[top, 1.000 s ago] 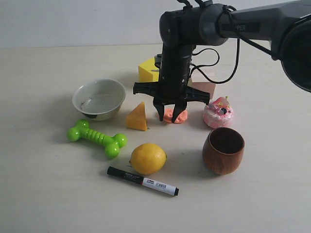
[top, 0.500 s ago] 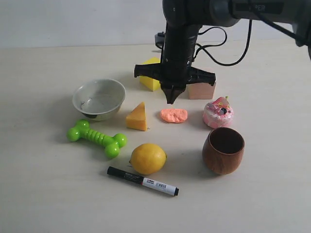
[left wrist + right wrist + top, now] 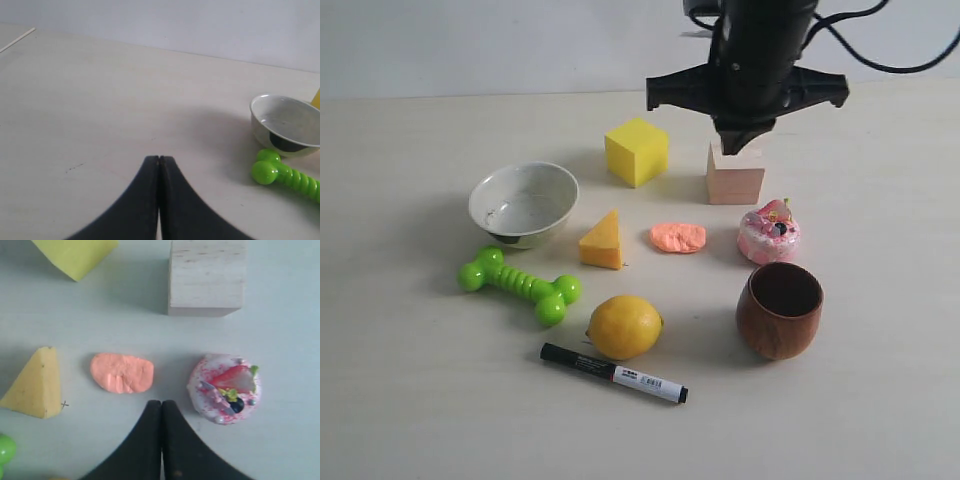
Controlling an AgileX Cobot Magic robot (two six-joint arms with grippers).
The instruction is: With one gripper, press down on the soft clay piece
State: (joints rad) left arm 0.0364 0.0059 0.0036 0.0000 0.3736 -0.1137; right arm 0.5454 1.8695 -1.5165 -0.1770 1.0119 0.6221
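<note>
The soft clay piece [image 3: 678, 237] [image 3: 122, 373] lies flat on the table, a salmon-orange lumpy blob between the cheese-like wedge [image 3: 603, 240] and the toy cake [image 3: 768, 231]. My right gripper [image 3: 741, 148] [image 3: 161, 403] hangs high above the table with its pointed fingers shut on nothing, up and to the right of the clay, in front of the wooden block [image 3: 735, 178]. My left gripper [image 3: 159, 159] is shut and empty over bare table, left of the bowl [image 3: 287, 123]; the exterior view does not show it.
A yellow cube [image 3: 636, 151] stands behind the clay. A white bowl [image 3: 524, 204] stands at the left; a green dumbbell toy [image 3: 519, 285], lemon [image 3: 625, 326], black marker [image 3: 613, 373] and brown wooden cup [image 3: 780, 309] ring the front.
The right gripper was down around the clay with fingers apart; it shut, rose off the clay and moved up and to the right. The clay stays on the table.
</note>
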